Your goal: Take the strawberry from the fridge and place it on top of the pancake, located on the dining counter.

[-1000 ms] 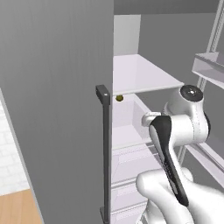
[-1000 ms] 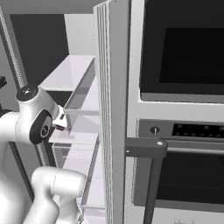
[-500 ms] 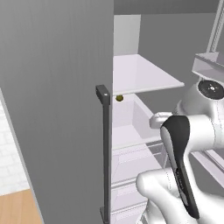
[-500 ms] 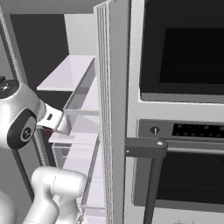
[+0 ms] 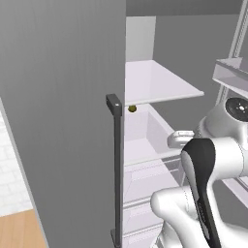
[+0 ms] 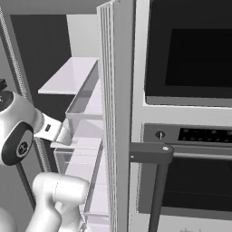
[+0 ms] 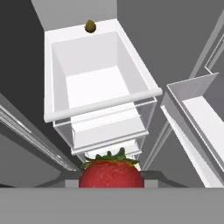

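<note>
Fridge (image 5: pixel 63 121) interior ahead, doors swung open, white drawer (image 7: pixel 100 87) below the hand. Gripper (image 7: pixel 111 183) clamped on the strawberry (image 7: pixel 111 174), red with green leaves, above the drawers. Small olive-brown item (image 7: pixel 90 26) sits behind the drawer.

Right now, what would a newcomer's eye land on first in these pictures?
The red strawberry, big at the bottom of the hand view, held between the gripper's fingers. Beyond it, the open fridge's white drawer, with a small olive-brown thing behind its far rim. At right, the dark oven.
</note>
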Available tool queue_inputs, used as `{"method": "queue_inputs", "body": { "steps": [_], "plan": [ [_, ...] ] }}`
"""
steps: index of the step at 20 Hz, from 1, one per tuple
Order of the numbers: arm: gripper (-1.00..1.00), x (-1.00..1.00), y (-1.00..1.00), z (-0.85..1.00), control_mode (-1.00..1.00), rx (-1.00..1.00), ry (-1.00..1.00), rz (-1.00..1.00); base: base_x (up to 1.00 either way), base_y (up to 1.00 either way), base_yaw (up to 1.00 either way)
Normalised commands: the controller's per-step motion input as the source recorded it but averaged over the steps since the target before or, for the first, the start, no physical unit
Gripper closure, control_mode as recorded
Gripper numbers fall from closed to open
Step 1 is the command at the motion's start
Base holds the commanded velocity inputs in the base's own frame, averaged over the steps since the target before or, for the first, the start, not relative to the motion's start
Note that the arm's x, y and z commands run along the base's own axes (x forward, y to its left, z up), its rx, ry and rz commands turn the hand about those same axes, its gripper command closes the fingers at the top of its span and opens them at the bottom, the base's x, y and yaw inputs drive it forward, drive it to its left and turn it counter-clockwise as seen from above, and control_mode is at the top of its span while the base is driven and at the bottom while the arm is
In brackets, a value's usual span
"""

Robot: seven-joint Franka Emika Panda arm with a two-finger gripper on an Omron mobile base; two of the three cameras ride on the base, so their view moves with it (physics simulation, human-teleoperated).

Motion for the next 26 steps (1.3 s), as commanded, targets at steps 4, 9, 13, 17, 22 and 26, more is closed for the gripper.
{"method": "queue_inputs", "body": {
  "steps": [4,9,13,17,22,26],
  "plan": [
    [1.0,-0.18,0.05,0.0,-1.0,0.0,0.0,0.01,0.0,0.0,0.0],
    [1.0,0.0,0.0,0.0,1.0,0.0,0.0,0.0,-0.64,0.29,0.0],
    [1.0,0.0,0.0,0.0,1.0,0.0,0.0,0.0,-0.88,0.29,-0.02],
    [1.0,0.0,0.0,0.0,1.0,0.0,0.0,0.0,-1.0,0.02,-0.22],
    [1.0,0.0,0.0,0.0,1.0,0.0,0.0,0.0,-1.0,-0.01,-0.44],
    [1.0,0.0,0.0,0.0,1.0,0.0,0.0,0.0,-1.0,-0.09,-0.6]
  ]
}}
